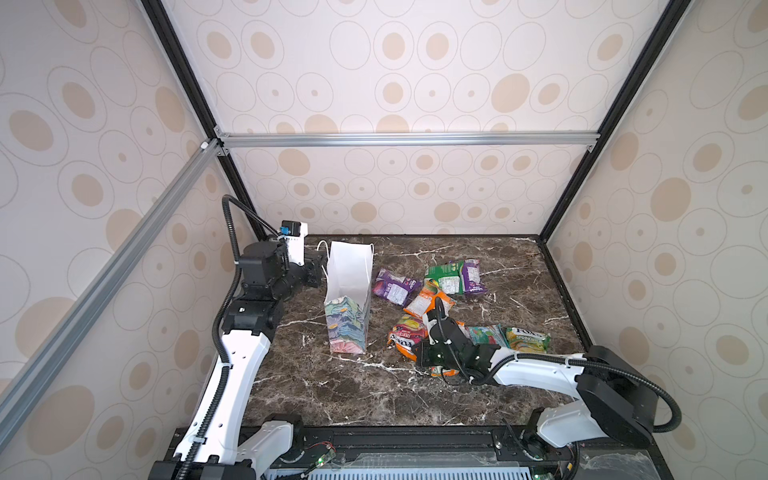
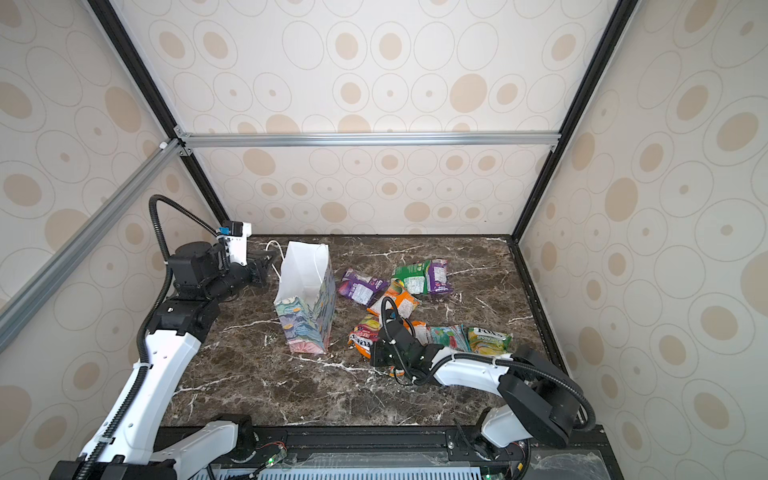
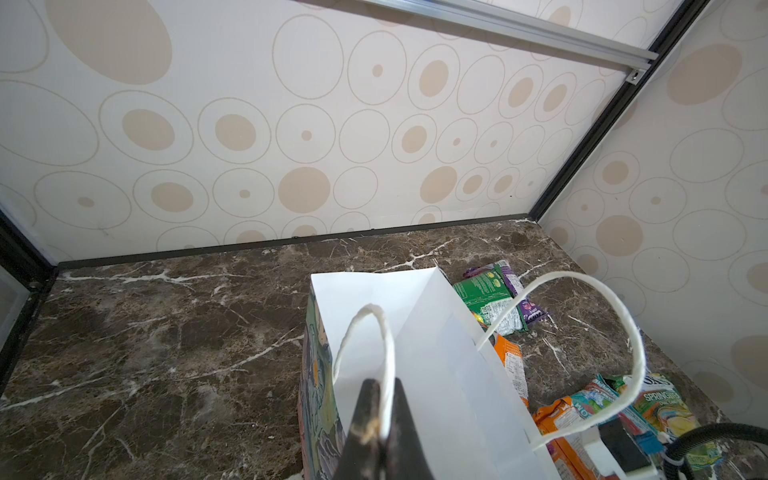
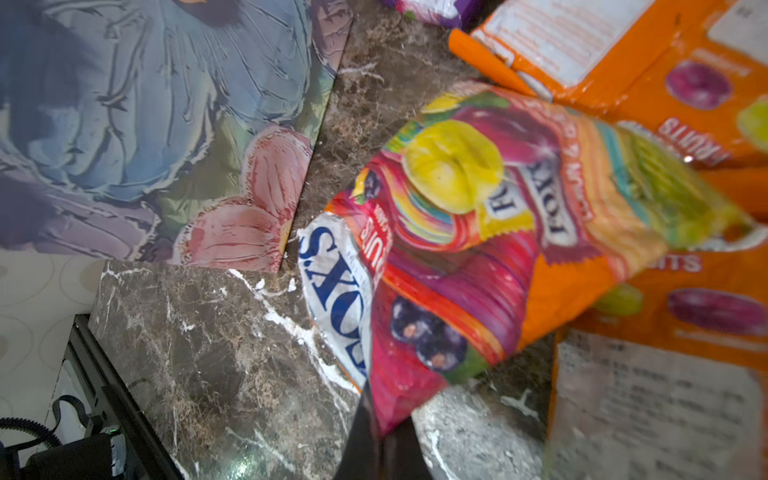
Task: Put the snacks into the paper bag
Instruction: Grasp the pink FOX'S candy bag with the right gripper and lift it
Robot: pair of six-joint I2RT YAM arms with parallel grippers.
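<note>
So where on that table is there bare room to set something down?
Bare table runs along the near edge, in front of the paper bag; the far right corner is free too. Right of the bag snacks crowd it.

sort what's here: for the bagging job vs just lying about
Job: paper bag; cord handle in left claw; FOX'S fruits packet in right claw; green packet; orange packet; teal packet; yellow-green packet; purple packet; far purple packet.
Rest: marble tabletop; patterned walls; aluminium frame.
</note>
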